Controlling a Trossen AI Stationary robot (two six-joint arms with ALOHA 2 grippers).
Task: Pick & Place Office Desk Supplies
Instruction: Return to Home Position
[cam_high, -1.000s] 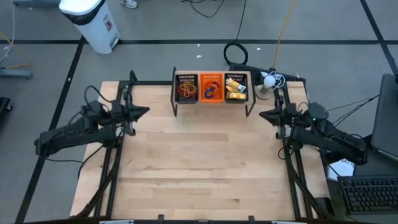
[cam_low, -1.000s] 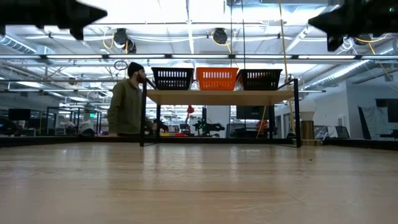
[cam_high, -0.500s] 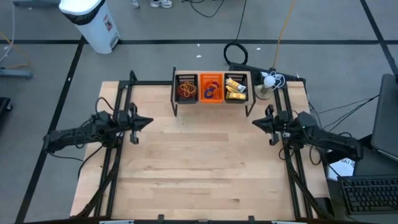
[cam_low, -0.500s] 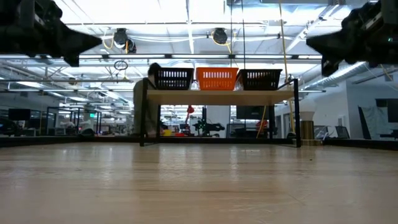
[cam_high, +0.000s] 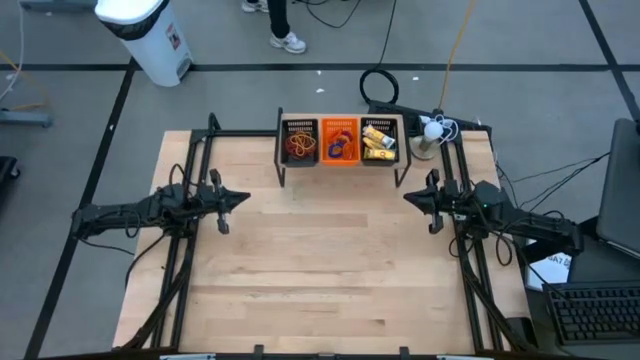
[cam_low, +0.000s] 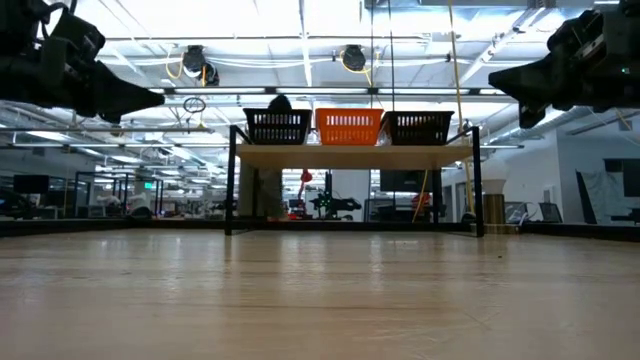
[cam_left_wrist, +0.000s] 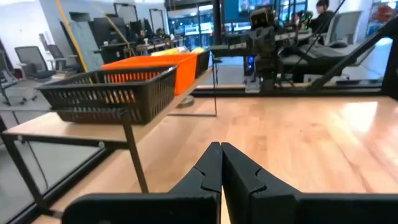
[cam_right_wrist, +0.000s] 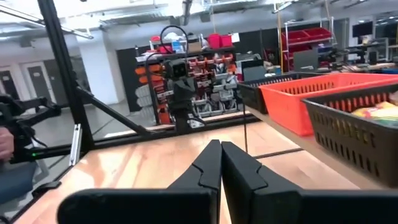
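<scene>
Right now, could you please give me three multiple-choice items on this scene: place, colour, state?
1. The orange bin stands: A. on the tabletop; B. on the shelf; C. on the floor.
2. The packets in the right black bin are: A. yellow; B. green; C. white.
3. The left gripper is: A. open; B. shut on a bin; C. shut, empty.
1 B: the low view shows it on the shelf. 2 A: yellow shows from above. 3 C: its wrist view shows it closed on nothing, like the right gripper.
</scene>
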